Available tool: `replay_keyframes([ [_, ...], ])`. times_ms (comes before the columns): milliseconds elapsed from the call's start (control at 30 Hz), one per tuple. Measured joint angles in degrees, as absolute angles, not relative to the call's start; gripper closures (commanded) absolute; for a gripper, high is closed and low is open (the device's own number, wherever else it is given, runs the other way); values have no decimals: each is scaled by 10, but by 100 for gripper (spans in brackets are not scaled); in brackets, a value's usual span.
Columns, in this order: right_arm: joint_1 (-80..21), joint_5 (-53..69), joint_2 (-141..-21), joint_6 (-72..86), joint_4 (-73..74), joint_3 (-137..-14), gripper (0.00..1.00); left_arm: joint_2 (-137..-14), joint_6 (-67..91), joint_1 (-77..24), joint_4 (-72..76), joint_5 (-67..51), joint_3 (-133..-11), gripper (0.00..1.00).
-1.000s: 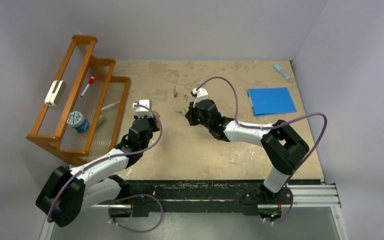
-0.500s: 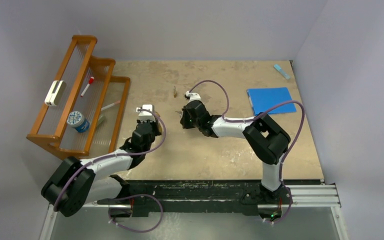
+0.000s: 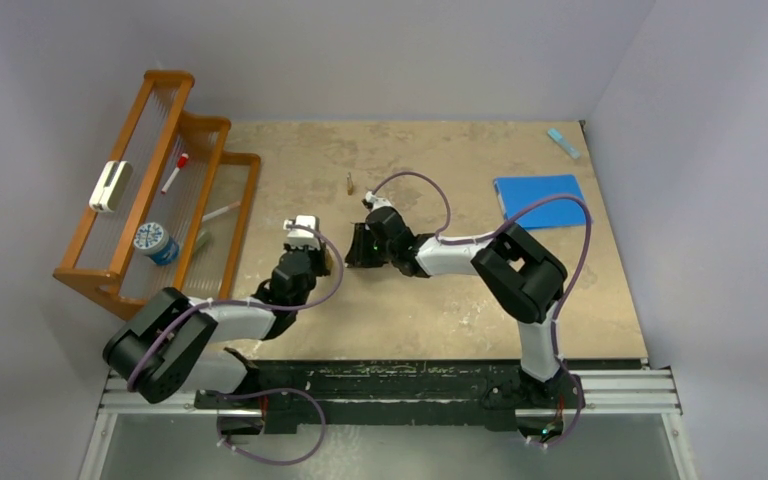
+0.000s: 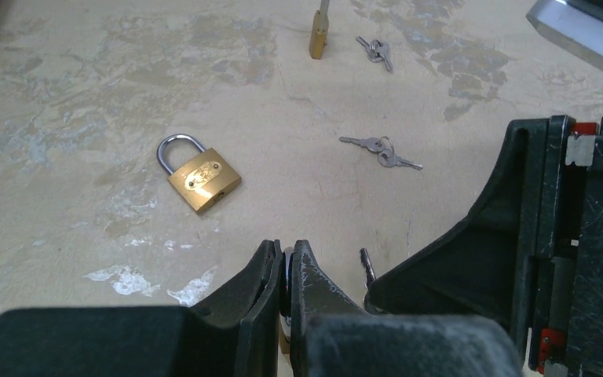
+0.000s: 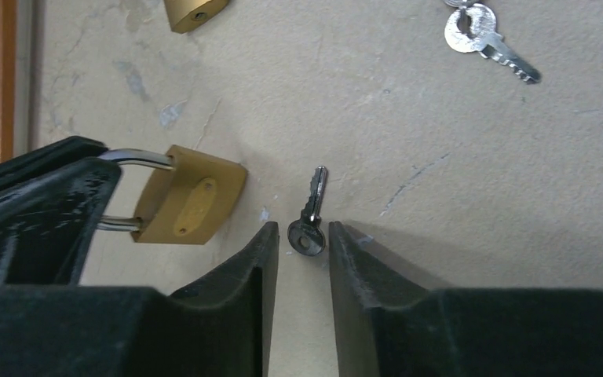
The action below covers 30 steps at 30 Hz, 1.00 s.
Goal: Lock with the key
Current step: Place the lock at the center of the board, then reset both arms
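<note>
My left gripper [image 4: 286,259] is shut on the steel shackle of a brass padlock [image 5: 192,206] and holds it just above the table, body pointing right. In the top view this gripper [image 3: 326,260] sits at the table's middle left. My right gripper [image 5: 300,232] has the round head of a small dark key [image 5: 312,208] between its fingertips, blade pointing away from the wrist. The key is just right of the padlock and apart from it. In the left wrist view the key's blade [image 4: 367,267] sticks out of the right gripper's black fingers [image 4: 455,259]. In the top view the right gripper [image 3: 354,250] faces the left one closely.
A second brass padlock [image 4: 202,182] lies closed on the table ahead of the left gripper. Two loose key pairs [image 4: 381,151] [image 4: 377,51] and a third brass padlock [image 4: 319,35] lie farther back. A wooden rack [image 3: 160,200] stands at the left, a blue folder [image 3: 542,200] at the right.
The right gripper has moved left and nearer, away from the loose keys. The left gripper has moved right. The two now nearly meet at the table's middle.
</note>
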State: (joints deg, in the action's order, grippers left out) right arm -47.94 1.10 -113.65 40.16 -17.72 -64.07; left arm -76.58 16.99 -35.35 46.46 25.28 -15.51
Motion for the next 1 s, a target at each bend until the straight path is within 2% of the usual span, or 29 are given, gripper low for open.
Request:
replay_keyframes([
  [33, -480, 14, -1136, 405, -178, -641, 57, -769, 168, -355, 467, 252, -155, 100],
  [133, -480, 25, -1136, 410, -183, -642, 42, -779, 159, -361, 478, 253, -156, 89],
  [333, -482, 25, -1126, 416, -186, -641, 28, -788, 148, -372, 491, 258, -158, 76],
  [467, -482, 17, -1106, 416, -182, -621, 19, -788, 147, -372, 493, 262, -165, 61],
  [533, -482, 5, -1092, 416, -176, -607, 16, -788, 148, -372, 493, 263, -166, 45],
  [600, -482, -6, -1079, 416, -171, -594, 14, -788, 148, -372, 492, 266, -166, 38],
  [733, -480, -21, -1061, 416, -170, -573, 12, -783, 149, -372, 491, 286, -166, 32],
  [900, -470, -25, -1028, 414, -196, -524, 2, -744, 150, -372, 486, 315, -166, 29],
  [1000, -461, -35, -1003, 404, -208, -493, 1, -719, 150, -372, 481, 328, -166, 27],
])
